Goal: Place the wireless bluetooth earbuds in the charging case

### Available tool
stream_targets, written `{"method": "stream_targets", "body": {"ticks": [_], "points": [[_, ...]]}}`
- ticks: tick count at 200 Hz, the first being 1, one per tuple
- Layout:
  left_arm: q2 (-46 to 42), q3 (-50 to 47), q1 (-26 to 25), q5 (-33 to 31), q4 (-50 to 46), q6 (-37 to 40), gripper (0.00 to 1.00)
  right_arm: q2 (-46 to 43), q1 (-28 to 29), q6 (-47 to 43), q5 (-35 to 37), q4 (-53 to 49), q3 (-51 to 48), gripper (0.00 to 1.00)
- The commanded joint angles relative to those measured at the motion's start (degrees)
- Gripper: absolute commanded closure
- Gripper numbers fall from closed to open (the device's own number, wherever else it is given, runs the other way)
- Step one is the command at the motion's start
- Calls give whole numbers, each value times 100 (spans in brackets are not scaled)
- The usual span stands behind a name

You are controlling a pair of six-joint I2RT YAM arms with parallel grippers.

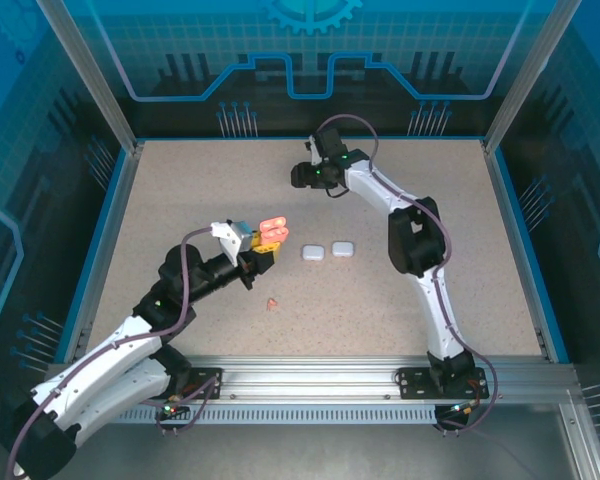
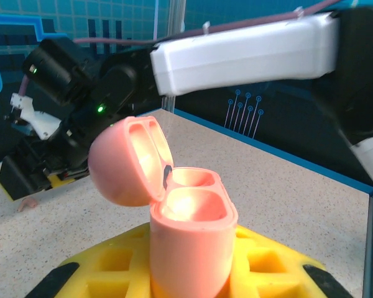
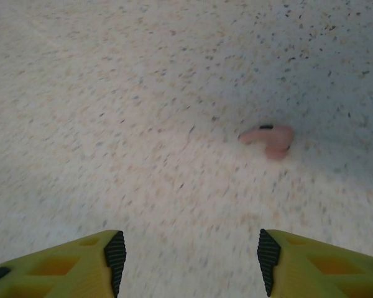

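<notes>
Your right jaws stand partly open with nothing between them. The salmon earbud lies on the desk ahead of them, off-centre toward the right-hand side of the gap (not yet inside it). Move forward and a touch right until it sits midway in the gap, then lower fully before squeezing, since something so tiny may skid. Your left jaws are clamped on the salmon charging case, with its lid tipped back and its wells facing up.
</notes>
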Motion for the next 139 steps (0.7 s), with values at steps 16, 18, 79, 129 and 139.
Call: {"method": "stream_targets", "body": {"ticks": [16,18,79,129,139], "points": [[-130,-85,-38,-17,-30,162,96,1075,-192,294,179,-436,1543,37],[-132,-85,-33,-30,-35,165,96,1109,-198,306,187,-437,1602,37],[-123,-102,-35,-94,-130,308,96,1833,-309,500,-8,-209,2298,37],[-12,-102,-38,-87,-37,243,96,2140,-295,552,-215,-173,2452,45],[15,-100,-40,-92,-28,227,96,2197,-282,564,-251,-183,2466,47]]}}
